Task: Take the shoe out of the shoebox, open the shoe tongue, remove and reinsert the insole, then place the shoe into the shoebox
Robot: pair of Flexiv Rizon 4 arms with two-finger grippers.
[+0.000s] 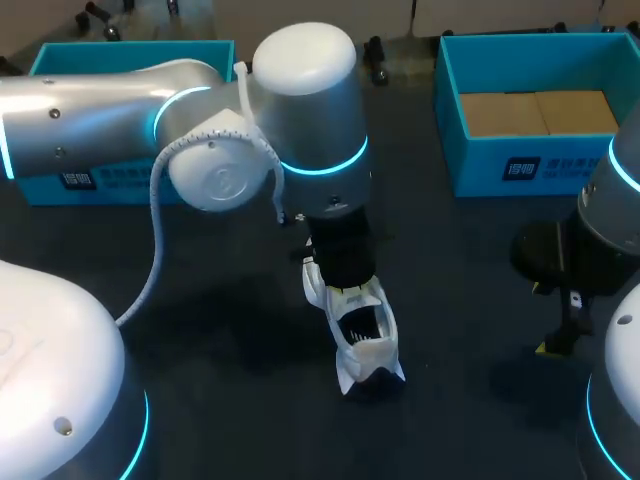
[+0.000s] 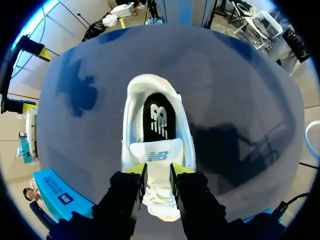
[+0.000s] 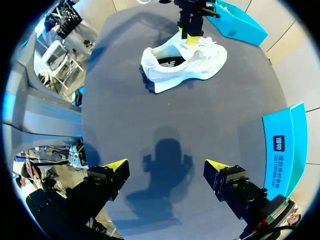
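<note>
White shoe (image 2: pixel 131 131), tongue (image 2: pixel 157 156) clamped in left hand (image 2: pixel 158 174)

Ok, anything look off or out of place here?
Nothing stands out. The white sneaker sits upright on the dark table, black insole flat inside, left gripper shut on its white tongue; right gripper open, away from it.

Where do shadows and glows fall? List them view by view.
Head view: cyan rings glow on the left arm, which hides part of the shoe. Left wrist view: a dark arm shadow lies on the table beside the shoe. Right wrist view: the right gripper casts its own shadow on the table between its open fingers.
</note>
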